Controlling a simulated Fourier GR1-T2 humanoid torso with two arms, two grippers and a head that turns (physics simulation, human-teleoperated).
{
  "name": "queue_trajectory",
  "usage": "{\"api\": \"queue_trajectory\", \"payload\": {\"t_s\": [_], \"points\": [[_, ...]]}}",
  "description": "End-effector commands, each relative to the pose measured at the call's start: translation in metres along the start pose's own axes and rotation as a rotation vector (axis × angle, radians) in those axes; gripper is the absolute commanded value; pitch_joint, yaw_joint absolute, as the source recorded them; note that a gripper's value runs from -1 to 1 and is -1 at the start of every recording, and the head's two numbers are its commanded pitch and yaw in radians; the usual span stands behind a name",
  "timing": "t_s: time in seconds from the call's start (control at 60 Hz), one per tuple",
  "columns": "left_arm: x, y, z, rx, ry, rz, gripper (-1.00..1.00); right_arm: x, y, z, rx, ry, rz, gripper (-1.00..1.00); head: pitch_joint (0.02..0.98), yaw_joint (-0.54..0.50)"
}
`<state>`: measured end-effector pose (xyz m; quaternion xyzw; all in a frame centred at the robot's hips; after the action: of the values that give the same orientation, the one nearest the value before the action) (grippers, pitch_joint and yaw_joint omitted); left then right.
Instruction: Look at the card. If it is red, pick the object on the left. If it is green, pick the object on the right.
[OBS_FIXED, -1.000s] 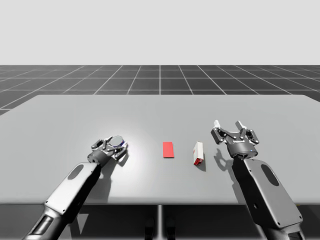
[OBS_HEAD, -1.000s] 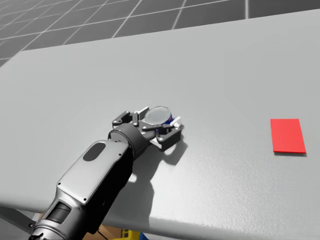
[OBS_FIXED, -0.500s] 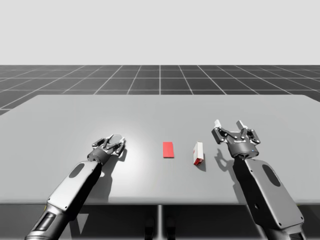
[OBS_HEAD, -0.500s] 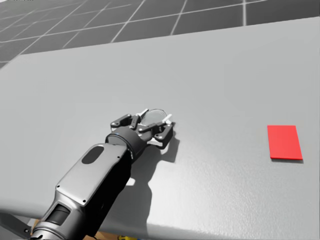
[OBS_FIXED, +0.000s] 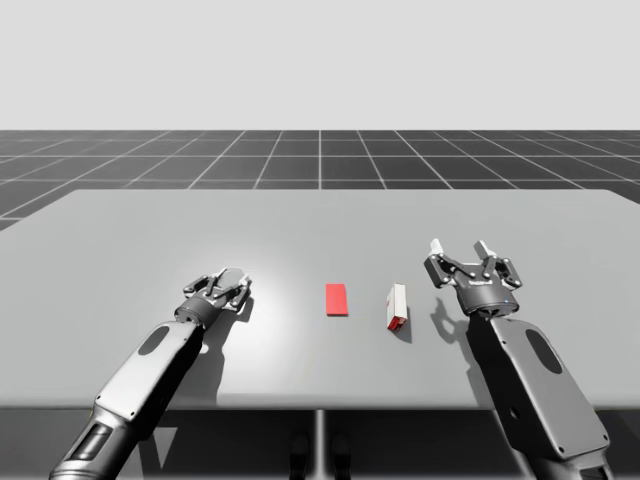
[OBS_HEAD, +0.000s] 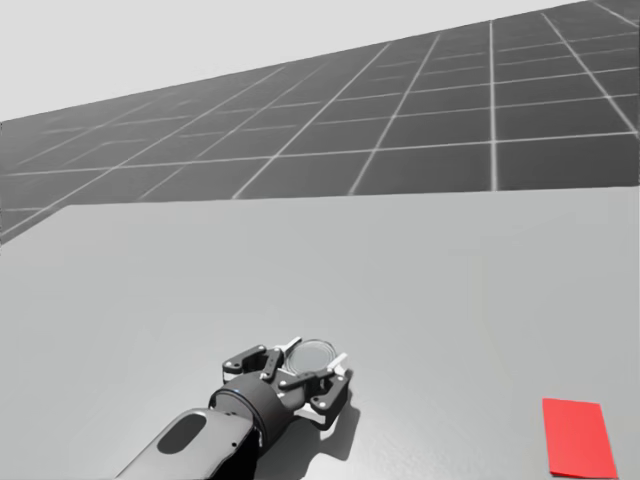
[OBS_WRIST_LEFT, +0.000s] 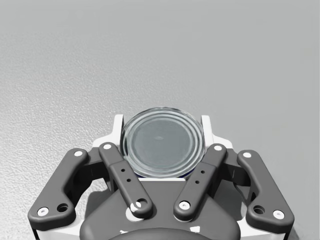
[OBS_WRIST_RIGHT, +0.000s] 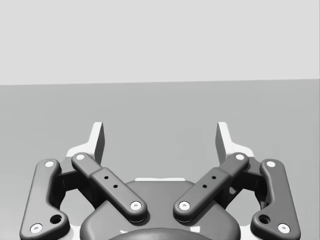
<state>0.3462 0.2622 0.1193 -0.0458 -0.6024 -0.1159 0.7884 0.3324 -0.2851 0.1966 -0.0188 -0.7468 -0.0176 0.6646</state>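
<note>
Card (OBS_FIXED: 337, 299) is red, so the left object it is: my left claw (OBS_WRIST_LEFT: 162, 131) pinches the silver-topped can (OBS_WRIST_LEFT: 162, 145) from both sides, left of the card. My right claw (OBS_WRIST_RIGHT: 160, 137) is wide open, empty.

- A simulated test scene (a render, not a real room): the counter is finely grained and unevenly lit.
- One plain grey counter (OBS_FIXED: 120, 230) stands on a dark floor (OBS_FIXED: 320, 155) ruled with a pale grid that runs to the horizon.
- Above the horizon lies a blank, pale backdrop (OBS_FIXED: 320, 60).
- A red card (OBS_FIXED: 337, 299), a flat single-colour prop, lies mid-counter.
</note>
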Motion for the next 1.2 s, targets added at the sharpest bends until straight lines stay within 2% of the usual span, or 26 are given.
{"api": "queue_trajectory", "payload": {"t_s": [0.017,0.167,0.35,0.55,0.683,0.733,0.883,1.033,1.2], "points": [[-0.017,-0.008,0.003,-0.110,0.055,-0.026,0.94,0.000,0.000,0.000,0.000,-0.002,0.003,-1.00,0.482,0.36],[-0.018,-0.008,0.003,-0.111,0.054,-0.029,0.96,0.000,0.000,0.000,-0.001,-0.003,0.006,-1.00,0.435,0.36],[-0.015,-0.009,0.004,-0.114,0.048,-0.030,0.97,-0.001,0.000,0.000,-0.001,-0.004,0.008,-1.00,0.435,0.36],[0.008,-0.006,0.013,-0.118,0.001,-0.042,0.99,-0.001,0.000,0.000,-0.002,-0.004,0.011,-1.00,0.439,0.36],[0.036,-0.001,0.023,-0.110,-0.053,-0.061,0.98,-0.002,0.000,-0.001,-0.007,-0.007,0.024,-1.00,0.441,0.36],[0.046,0.000,0.027,-0.104,-0.071,-0.074,0.98,-0.002,0.000,-0.001,-0.007,-0.007,0.024,-1.00,0.441,0.36],[0.087,0.004,0.041,-0.071,-0.144,-0.157,0.96,-0.003,0.002,-0.001,-0.003,-0.006,0.028,-1.00,0.441,0.36],[0.122,0.006,0.053,-0.032,-0.212,-0.218,0.98,-0.002,0.002,-0.001,-0.002,-0.007,0.028,-1.00,0.441,0.36],[0.157,0.003,0.067,0.007,-0.291,-0.254,0.98,-0.002,0.002,0.000,-0.002,-0.006,0.029,-1.00,0.444,0.36]]}}
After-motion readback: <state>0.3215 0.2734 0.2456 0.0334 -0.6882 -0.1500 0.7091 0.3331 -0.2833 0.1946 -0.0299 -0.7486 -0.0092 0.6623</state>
